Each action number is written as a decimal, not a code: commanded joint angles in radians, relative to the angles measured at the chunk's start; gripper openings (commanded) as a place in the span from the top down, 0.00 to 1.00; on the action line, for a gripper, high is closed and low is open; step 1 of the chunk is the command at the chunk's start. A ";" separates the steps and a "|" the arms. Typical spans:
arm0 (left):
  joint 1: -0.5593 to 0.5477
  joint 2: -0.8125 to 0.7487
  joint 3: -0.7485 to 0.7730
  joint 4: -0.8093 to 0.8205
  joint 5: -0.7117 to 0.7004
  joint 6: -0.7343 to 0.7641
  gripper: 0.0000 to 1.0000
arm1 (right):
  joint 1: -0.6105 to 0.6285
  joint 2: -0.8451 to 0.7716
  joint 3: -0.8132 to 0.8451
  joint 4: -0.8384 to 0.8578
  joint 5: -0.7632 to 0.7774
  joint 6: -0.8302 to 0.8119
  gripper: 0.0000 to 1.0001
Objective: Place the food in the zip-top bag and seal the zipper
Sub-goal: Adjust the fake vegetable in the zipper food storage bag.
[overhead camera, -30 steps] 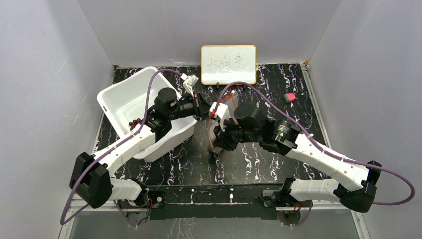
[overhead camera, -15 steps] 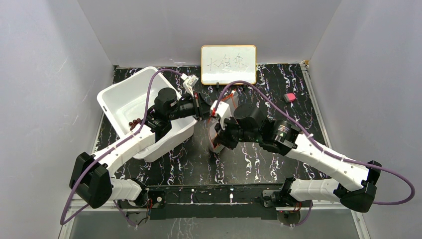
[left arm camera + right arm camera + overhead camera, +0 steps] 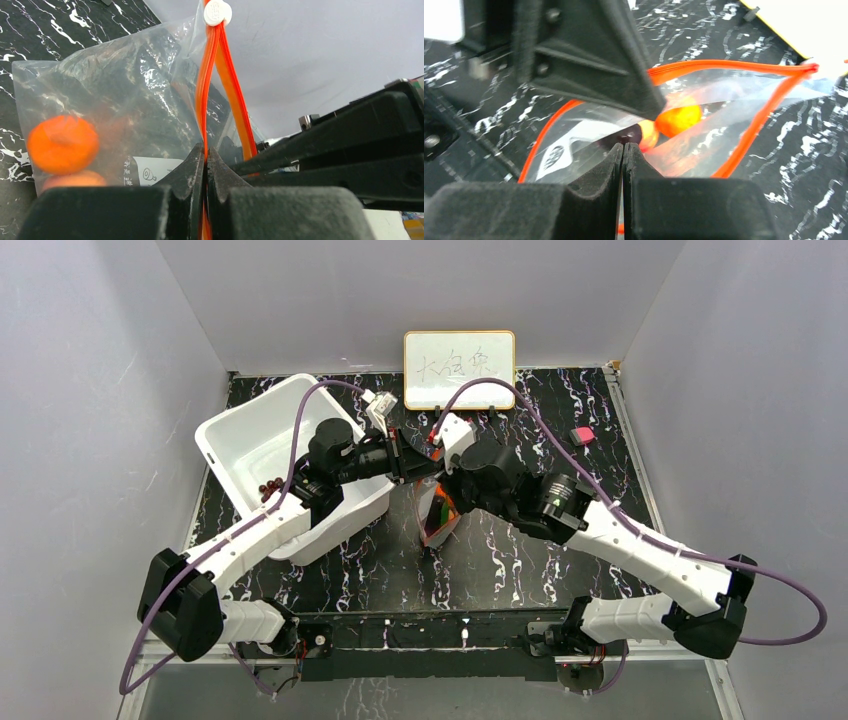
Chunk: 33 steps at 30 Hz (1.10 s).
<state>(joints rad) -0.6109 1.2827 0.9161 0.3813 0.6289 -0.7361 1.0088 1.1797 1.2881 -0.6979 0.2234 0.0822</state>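
The clear zip-top bag hangs between my two grippers over the mat, its mouth pulled open. My left gripper is shut on one side of the red-orange zipper, whose white slider sits at the far end. My right gripper is shut and empty at the open mouth of the bag; the zipper forms an open loop ahead of it. Orange round fruits lie inside the bag and also show in the right wrist view. A dark red grape bunch lies in the bin.
The white plastic bin stands at the left, under my left arm. A whiteboard leans at the back wall. A small red object lies at the back right. The mat is black with white marbling.
My right gripper has risen and swung toward the back. The left gripper has stayed nearly still.
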 commanded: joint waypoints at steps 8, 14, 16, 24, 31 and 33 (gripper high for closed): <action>-0.004 -0.065 -0.011 0.044 0.027 0.009 1.00 | -0.065 0.062 0.052 0.099 0.345 0.055 1.00; -0.004 -0.093 -0.032 0.037 0.006 0.012 1.00 | -0.085 0.096 0.062 0.140 0.340 0.096 1.00; -0.004 -0.098 -0.055 0.060 -0.006 -0.003 1.00 | -0.085 0.100 0.077 0.138 0.285 0.115 0.94; -0.004 -0.082 -0.050 0.066 -0.016 -0.020 1.00 | -0.086 0.038 0.191 0.038 0.108 0.234 0.60; -0.004 -0.064 -0.039 0.073 -0.018 -0.030 1.00 | -0.086 -0.030 0.178 -0.073 0.192 0.267 0.57; -0.004 -0.067 -0.038 0.072 -0.023 -0.031 1.00 | -0.086 -0.051 0.153 -0.111 0.250 0.287 0.56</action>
<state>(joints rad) -0.6109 1.2232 0.8616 0.4061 0.6102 -0.7605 0.9264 1.1713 1.4494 -0.7345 0.3740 0.3168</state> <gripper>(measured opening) 0.009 0.435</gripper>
